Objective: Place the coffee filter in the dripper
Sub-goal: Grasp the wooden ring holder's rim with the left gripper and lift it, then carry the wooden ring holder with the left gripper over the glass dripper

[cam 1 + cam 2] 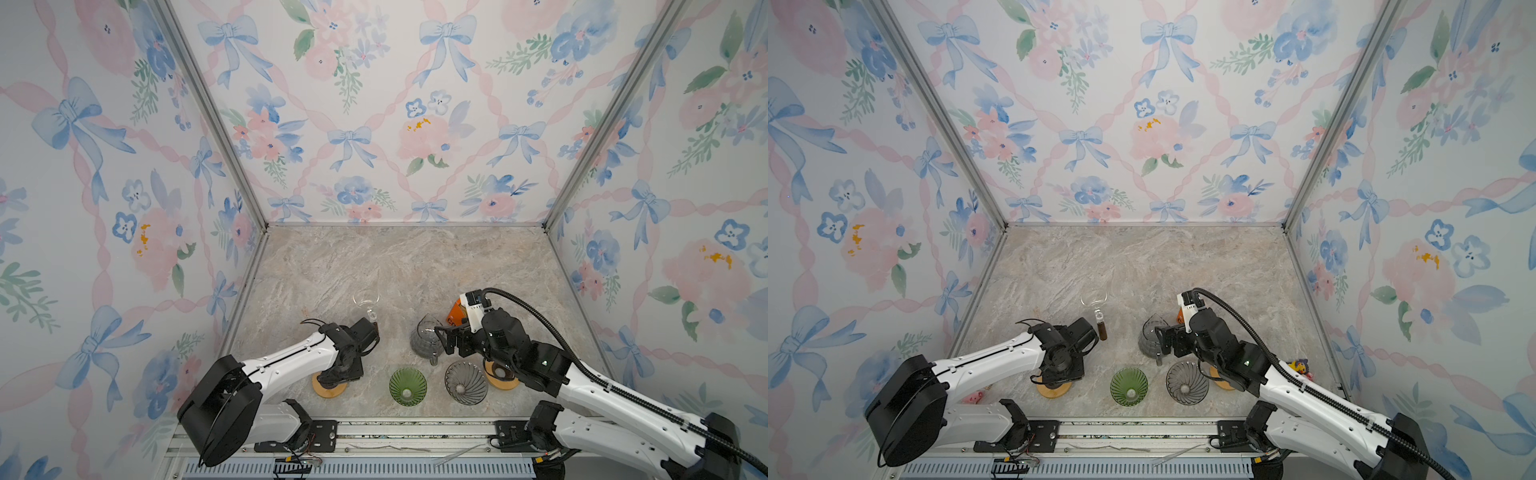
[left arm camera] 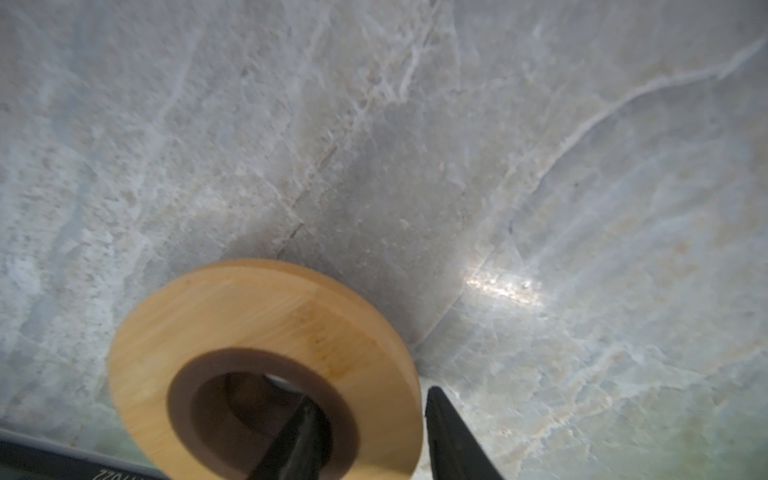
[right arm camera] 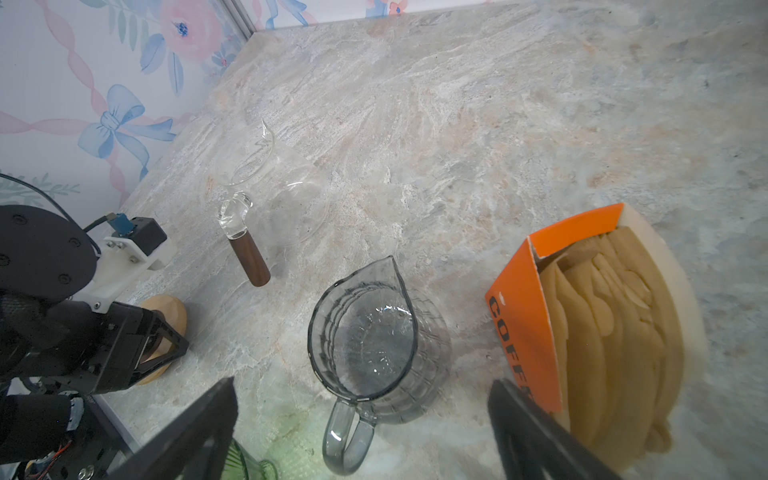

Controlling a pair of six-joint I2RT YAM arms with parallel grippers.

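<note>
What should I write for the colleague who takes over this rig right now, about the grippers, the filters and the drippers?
Left gripper: fingers straddle the wall of the wooden ring; whether it grips is not clear.
Right gripper: open, empty, above the grey pitcher.
Filters: in the open orange box beside the pitcher.
Green dripper and grey dripper: at the table's front, both without a filter.
Done: no filter placed yet.
Left: take one filter and seat it in a dripper.

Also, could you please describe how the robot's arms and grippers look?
The left arm and right arm are white with black joints. A black ribbed hose follows the right arm; a thin black wire loops at the left wrist. The left gripper and right gripper are black, tapered.
</note>
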